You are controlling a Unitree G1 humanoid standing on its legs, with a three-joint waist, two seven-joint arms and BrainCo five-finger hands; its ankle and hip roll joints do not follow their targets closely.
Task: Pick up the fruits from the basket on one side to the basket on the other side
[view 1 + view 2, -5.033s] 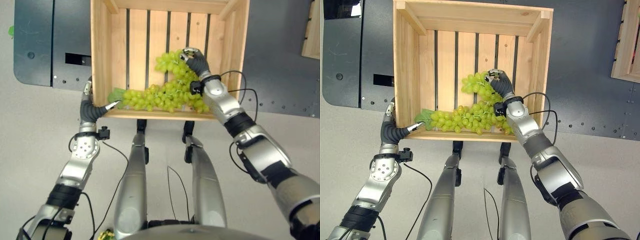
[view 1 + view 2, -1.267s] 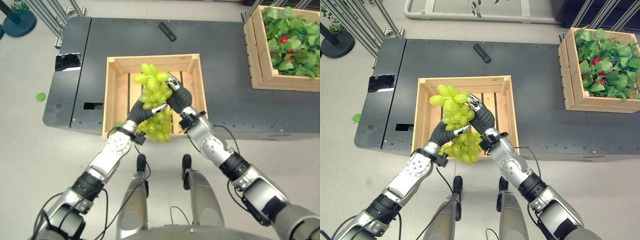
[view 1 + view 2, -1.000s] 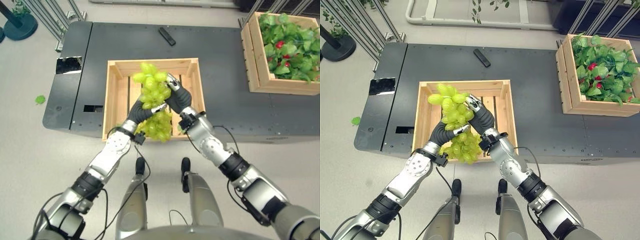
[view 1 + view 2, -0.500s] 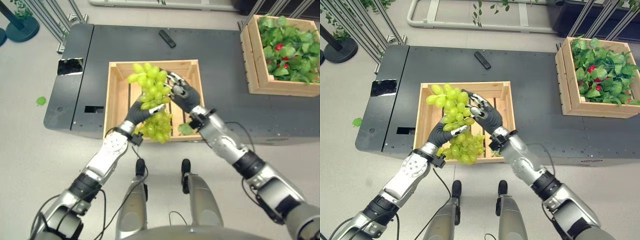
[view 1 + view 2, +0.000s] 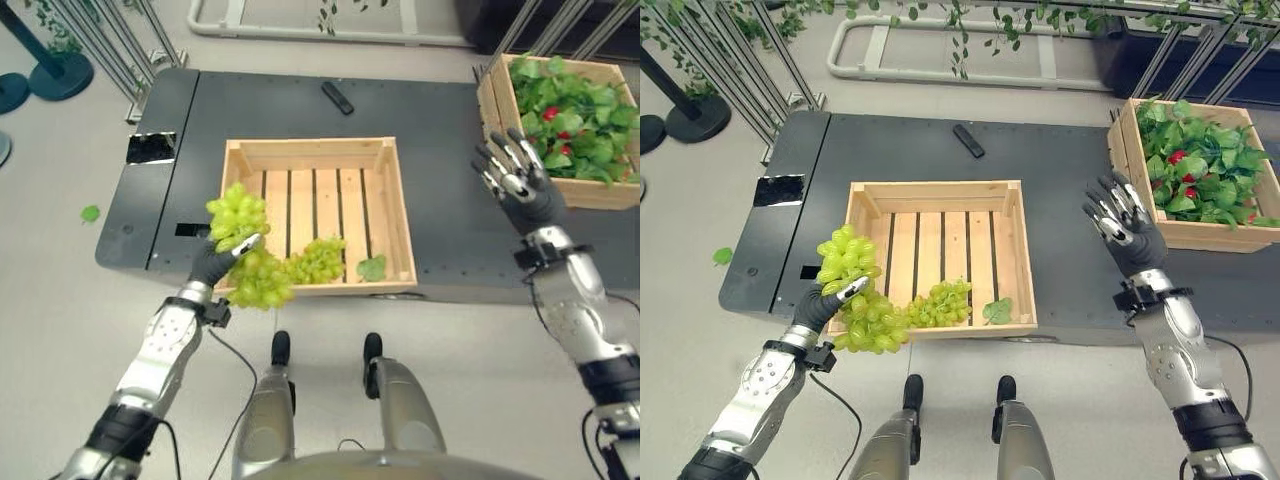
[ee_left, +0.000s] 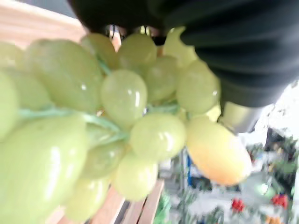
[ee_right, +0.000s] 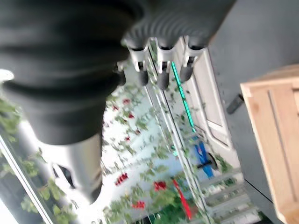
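The left hand [image 5: 212, 263] grips the green grape bunch [image 5: 243, 255] over the slatted crate's [image 5: 392, 205] front-left corner; right hand [image 5: 520, 185] spread open, empty. Carry it slowly, supporting the trailing cluster.

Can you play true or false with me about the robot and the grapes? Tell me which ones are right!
1. The left hand is holding a bunch of green grapes. True.
2. The right hand is holding grapes too. False: it is open with its fingers spread, raised over the dark table, holding nothing.
3. The wooden crate in the middle is piled full of fruit. False: it holds just part of the grape bunch and a green leaf near its front edge.
4. The crate on the right has green leaves and red fruit in it. True.
5. A small black object lies on the table beyond the middle crate. True.
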